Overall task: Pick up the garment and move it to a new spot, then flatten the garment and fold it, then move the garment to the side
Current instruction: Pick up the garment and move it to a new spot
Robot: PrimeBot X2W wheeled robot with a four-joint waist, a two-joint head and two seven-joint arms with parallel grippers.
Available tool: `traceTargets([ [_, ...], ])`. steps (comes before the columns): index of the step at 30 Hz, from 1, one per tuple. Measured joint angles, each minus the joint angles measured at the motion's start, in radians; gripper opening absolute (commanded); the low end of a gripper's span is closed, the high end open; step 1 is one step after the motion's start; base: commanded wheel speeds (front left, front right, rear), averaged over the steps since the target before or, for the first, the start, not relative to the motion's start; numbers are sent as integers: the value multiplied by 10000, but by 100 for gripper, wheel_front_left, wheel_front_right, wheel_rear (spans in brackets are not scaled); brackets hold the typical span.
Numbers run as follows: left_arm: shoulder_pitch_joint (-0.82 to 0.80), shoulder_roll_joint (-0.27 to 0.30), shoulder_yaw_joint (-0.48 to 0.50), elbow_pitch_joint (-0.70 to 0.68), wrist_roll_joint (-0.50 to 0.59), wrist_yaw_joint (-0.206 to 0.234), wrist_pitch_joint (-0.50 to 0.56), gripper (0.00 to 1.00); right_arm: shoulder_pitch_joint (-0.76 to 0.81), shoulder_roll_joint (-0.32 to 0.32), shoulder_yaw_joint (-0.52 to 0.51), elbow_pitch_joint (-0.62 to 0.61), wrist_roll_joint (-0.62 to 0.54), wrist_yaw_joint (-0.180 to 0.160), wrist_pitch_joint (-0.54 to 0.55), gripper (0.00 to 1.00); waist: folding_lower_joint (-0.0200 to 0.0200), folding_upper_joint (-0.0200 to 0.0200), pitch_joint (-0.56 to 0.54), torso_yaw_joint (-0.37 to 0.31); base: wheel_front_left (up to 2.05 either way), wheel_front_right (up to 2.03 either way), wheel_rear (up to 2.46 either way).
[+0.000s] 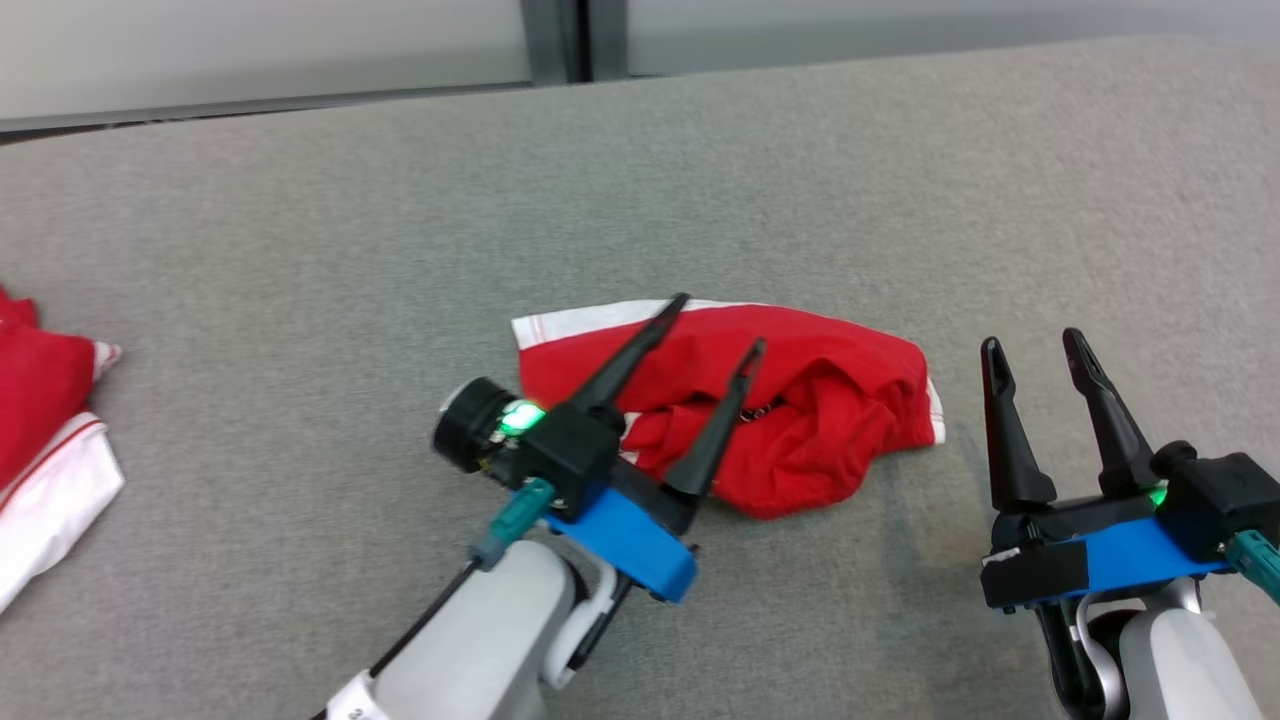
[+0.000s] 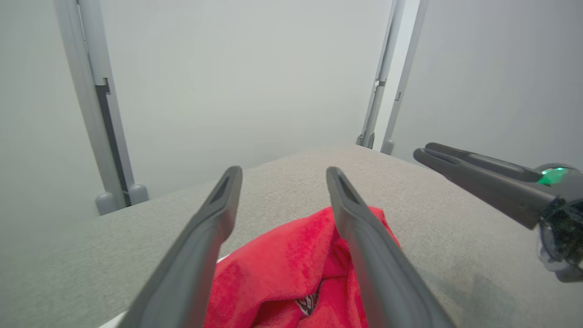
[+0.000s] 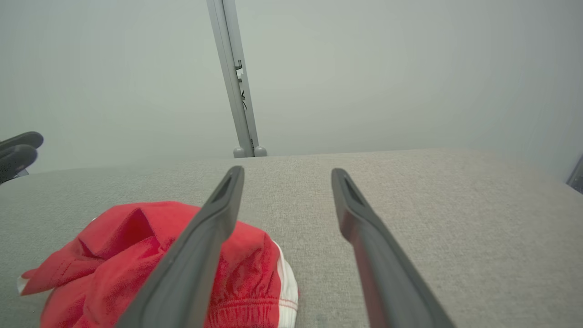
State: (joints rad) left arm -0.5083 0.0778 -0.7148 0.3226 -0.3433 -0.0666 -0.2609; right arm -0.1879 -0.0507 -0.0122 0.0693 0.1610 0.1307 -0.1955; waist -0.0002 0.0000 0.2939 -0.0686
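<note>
A red garment (image 1: 800,400) with white trim lies crumpled on the grey table top (image 1: 640,180), near the middle front. My left gripper (image 1: 720,322) hovers over the garment's left half, its two dark fingers spread wide and nothing between them. In the left wrist view the garment (image 2: 282,273) lies below and between the open fingers of my left gripper (image 2: 283,175). My right gripper (image 1: 1035,348) stands open just right of the garment, apart from it. The right wrist view has the garment (image 3: 114,255) at the lower left, partly behind the left finger (image 3: 200,246).
A second red and white cloth (image 1: 45,440) lies at the table's far left edge. A pale wall with grey posts (image 1: 560,40) runs behind the table. Bare grey surface stretches behind and to the right of the garment.
</note>
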Motion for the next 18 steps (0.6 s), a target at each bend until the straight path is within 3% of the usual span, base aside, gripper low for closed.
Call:
traceTargets([
  [9, 1001, 882, 2211, -660, -445, 917, -8, 100, 421, 4, -132, -305, -194, 0, 431, 100, 1, 0, -659, 909, 0, 0, 0],
  [18, 2184, 1848, 4295, -650, -823, 1047, -10, 100, 801, -8, -130, -548, -226, 0, 800, 100, 1, 0, -1225, 1464, 0, 0, 0],
])
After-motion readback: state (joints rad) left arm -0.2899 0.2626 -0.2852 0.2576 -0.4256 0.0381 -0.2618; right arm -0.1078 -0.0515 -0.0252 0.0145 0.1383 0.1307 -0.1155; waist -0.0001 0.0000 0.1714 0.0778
